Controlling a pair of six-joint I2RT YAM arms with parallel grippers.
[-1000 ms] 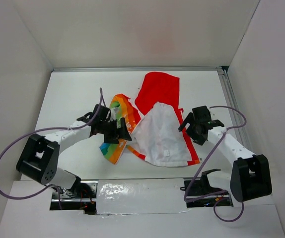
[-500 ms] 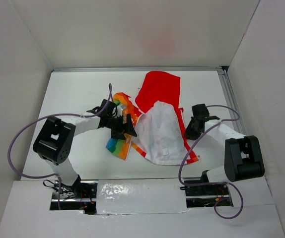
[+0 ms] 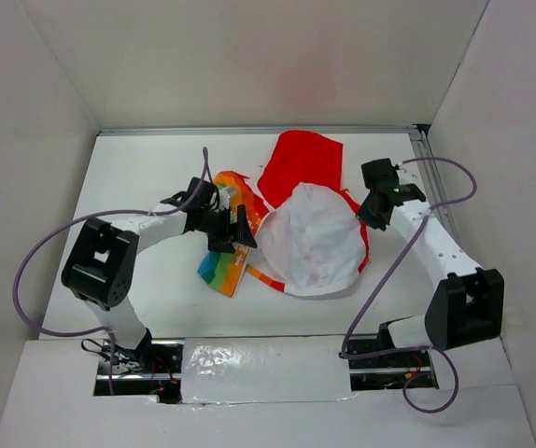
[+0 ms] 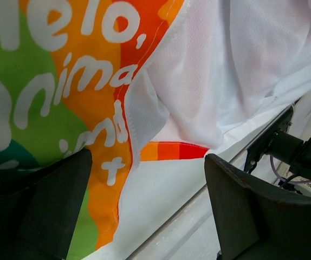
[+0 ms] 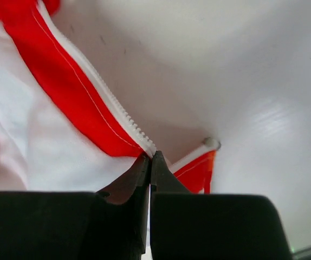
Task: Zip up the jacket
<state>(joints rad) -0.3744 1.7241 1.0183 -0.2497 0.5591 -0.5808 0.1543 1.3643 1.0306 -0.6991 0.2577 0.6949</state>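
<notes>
The jacket lies open mid-table: red hood at the back, white lining facing up, rainbow front folded at the left. My right gripper is at the jacket's right edge. In the right wrist view it is shut on the red edge with the white zipper teeth, holding it raised off the table. My left gripper hovers over the rainbow panel. In the left wrist view it is open, with the lettered rainbow fabric and white lining lying under it.
White enclosure walls surround the table. A metal rail runs along the right side. Purple cables loop from both arms. A taped strip lies at the near edge between the arm bases.
My right gripper has shut on the jacket's zipper edge and pulled it up and toward the back right, spreading the white lining. The left arm shifted slightly over the rainbow panel, still open.
</notes>
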